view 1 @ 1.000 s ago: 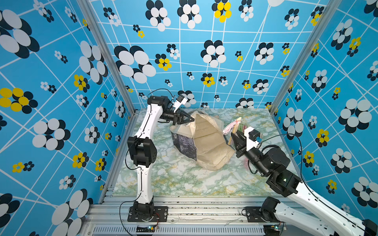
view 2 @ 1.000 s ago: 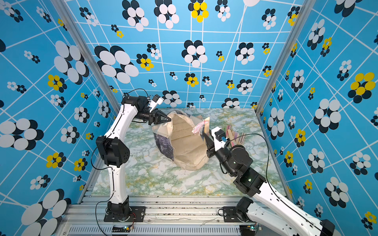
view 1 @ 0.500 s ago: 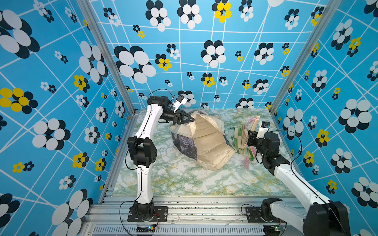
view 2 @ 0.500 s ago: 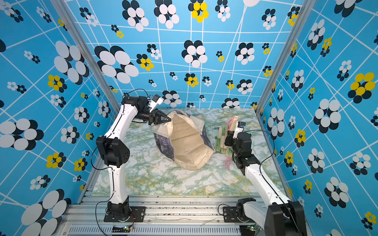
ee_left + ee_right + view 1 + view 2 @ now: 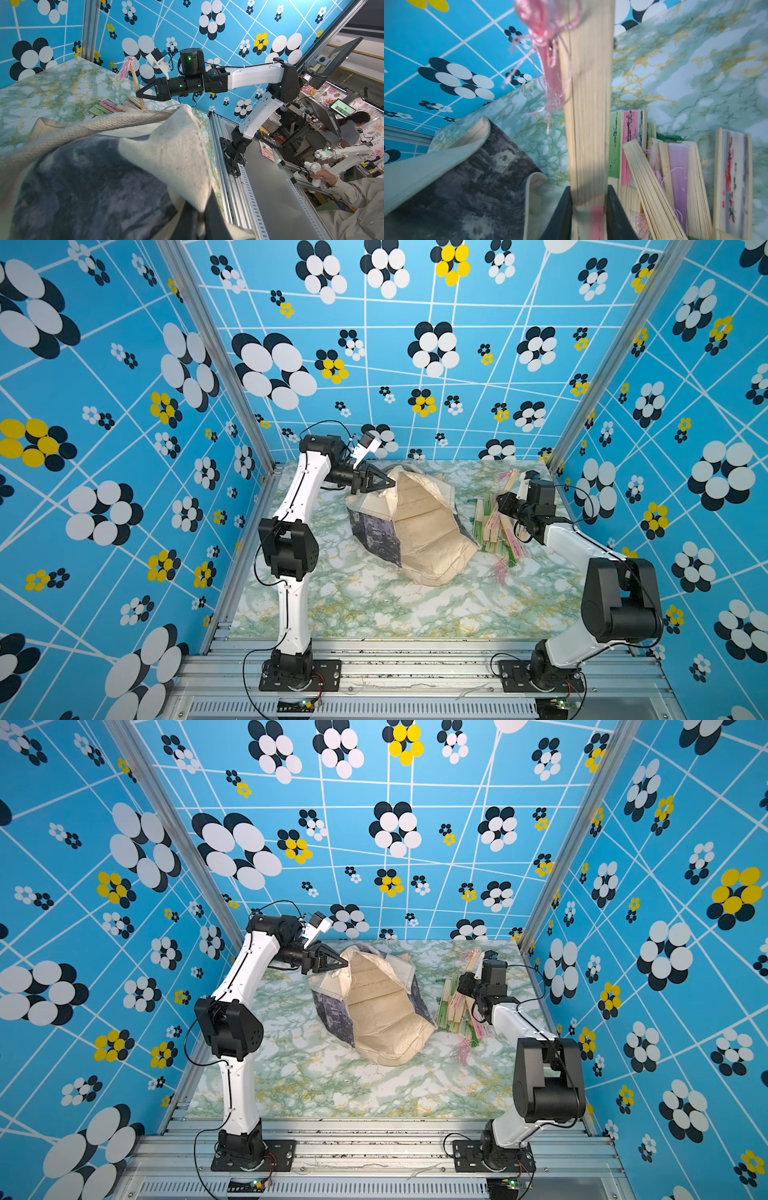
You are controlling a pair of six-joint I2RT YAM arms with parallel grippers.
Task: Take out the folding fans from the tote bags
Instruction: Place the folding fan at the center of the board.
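Note:
The cream tote bag (image 5: 419, 531) with dark printed sides lies slumped mid-table, its mouth held up at the back. My left gripper (image 5: 388, 482) is shut on the bag's rim; in the left wrist view the cream cloth (image 5: 178, 158) runs into the jaws. To the bag's right, my right gripper (image 5: 500, 501) is shut on a pale bamboo folding fan (image 5: 588, 104), which stands upright with a pink tassel (image 5: 548, 52) at its top. Under it, several closed fans (image 5: 492, 526) with green, pink and purple edges lie piled on the table. Both top views show all of this.
The marble-patterned table (image 5: 374, 605) is boxed in by blue flowered walls on three sides. A metal rail (image 5: 395, 668) carrying both arm bases runs along the front. A loose pink tassel (image 5: 500, 572) trails from the pile toward the front.
My right arm has swung right, carrying the fan from the bag's right edge to above the pile of fans. The left arm and the bag have stayed put.

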